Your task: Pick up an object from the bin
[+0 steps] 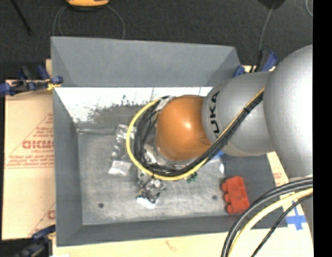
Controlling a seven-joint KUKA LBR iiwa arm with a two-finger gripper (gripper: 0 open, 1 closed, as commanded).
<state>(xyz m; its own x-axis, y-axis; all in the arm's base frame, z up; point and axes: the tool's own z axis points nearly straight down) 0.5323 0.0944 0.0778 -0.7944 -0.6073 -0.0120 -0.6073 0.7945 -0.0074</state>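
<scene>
So the arm (262, 116) is coming in from the right and is parked low over the middle of the grey bin (91, 218). The big orange cover (179, 127) on its wrist blocks a lot of the floor, and a yellow cable (133, 143) loops round the cover's left side. The gripper (150, 189) pokes out below the cover, down near the floor, a bit toward the front wall. Honestly can't tell whether it's clenched or released, it's a tangle of dark and shiny metal from this angle. Right under its tip, touching or nearly so, lies a pale crumpled scrap (145, 201) (foil or plastic, hard to say), and I can't make out whether anything is actually gripped.

Other bits: a clear plastic packet (119, 167) just left of the gripper, a second clear packet (122, 133) further back by the cable, a small green thing (192, 178) peeking out under the cover's right side, and a red block (235, 193) well apart in the front right corner
</scene>
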